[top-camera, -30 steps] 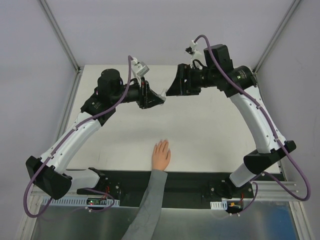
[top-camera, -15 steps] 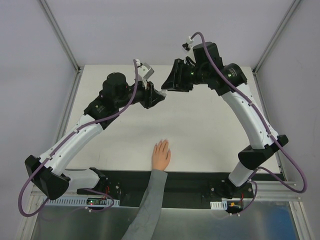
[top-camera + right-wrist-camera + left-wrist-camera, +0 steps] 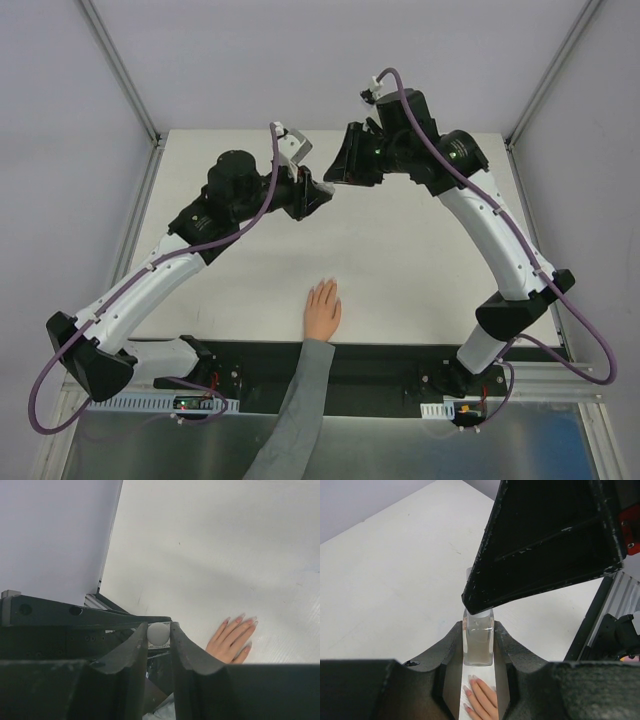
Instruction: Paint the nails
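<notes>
— Where are the nails [image 3: 472, 678] sitting?

— On the tips of the hand [image 3: 322, 310]. The hand is lying flat on the table [image 3: 420, 260] with its fingers together.

— What are the grippers doing?

— The left gripper [image 3: 320, 191] is squeezing a small clear bottle [image 3: 478, 642] by its flat sides, with its jaws nearly closed on it. The right gripper [image 3: 338, 172] is pinching the round white cap [image 3: 159, 632] on top, and its jaws are almost closed too. Both are hanging well past the hand's fingertips, up above the hand.

— Are the nails going to be tricky?

— I am guessing they are hard and smooth but tiny, and the hand under them is soft. They are not for grabbing. Only a brush should be touching them, very gently.

— And the bottle?

— It is looking light, slippery and easy to break. I am thinking the flat sides are the best place to hold it, and the round top for the cap. I am not seeing any brush.
</notes>
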`<state>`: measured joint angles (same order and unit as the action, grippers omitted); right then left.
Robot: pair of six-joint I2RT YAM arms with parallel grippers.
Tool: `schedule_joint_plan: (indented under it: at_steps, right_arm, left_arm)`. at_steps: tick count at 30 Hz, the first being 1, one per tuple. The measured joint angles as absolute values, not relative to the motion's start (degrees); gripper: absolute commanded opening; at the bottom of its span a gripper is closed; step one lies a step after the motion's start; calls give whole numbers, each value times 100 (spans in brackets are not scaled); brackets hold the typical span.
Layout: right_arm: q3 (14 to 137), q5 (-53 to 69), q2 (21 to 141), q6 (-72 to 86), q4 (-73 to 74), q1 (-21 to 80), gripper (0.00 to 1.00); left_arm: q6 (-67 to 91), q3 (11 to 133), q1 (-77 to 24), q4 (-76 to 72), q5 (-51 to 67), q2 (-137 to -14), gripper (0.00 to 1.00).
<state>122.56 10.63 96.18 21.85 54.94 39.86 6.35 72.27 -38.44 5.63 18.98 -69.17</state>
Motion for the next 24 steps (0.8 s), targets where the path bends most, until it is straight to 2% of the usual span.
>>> schedule_joint_plan:
  at_steps: [3,8,11,15,18,21,23,24]
  right_arm:
    - [12254,1076,9616,2165,5518,3997,1]
    - [12025,1358,9474,1898,5363,3964,0]
    - [11135,2521,8938,1149,4661,3776,0]
    - [8838,4525,7553,698,2681,3524,0]
    - [8440,5304,7341,729,2064,3422,0]
    - [8390,5686,7371,720,1787,3404,0]
    - [8401,5756,7373,707,1758,3402,18]
    - [8444,5717,7373,687,1815,3402,31]
  left_arm:
    - [657,7227,-3865,609,1894,-6866,0]
    - [773,7223,-3861,690,2040,-6788,0]
    - [974,7157,-3837,742,2585,-6630,0]
    - [1632,6770,-3778,519,3964,-6265,0]
    - [2220,6528,-3771,16,4670,-6143,0]
    - [2488,6414,-3728,-200,4838,-6066,0]
    - [2539,6412,-3728,-237,4853,-6038,0]
    - [2539,6412,-3728,-237,4818,-6036,0]
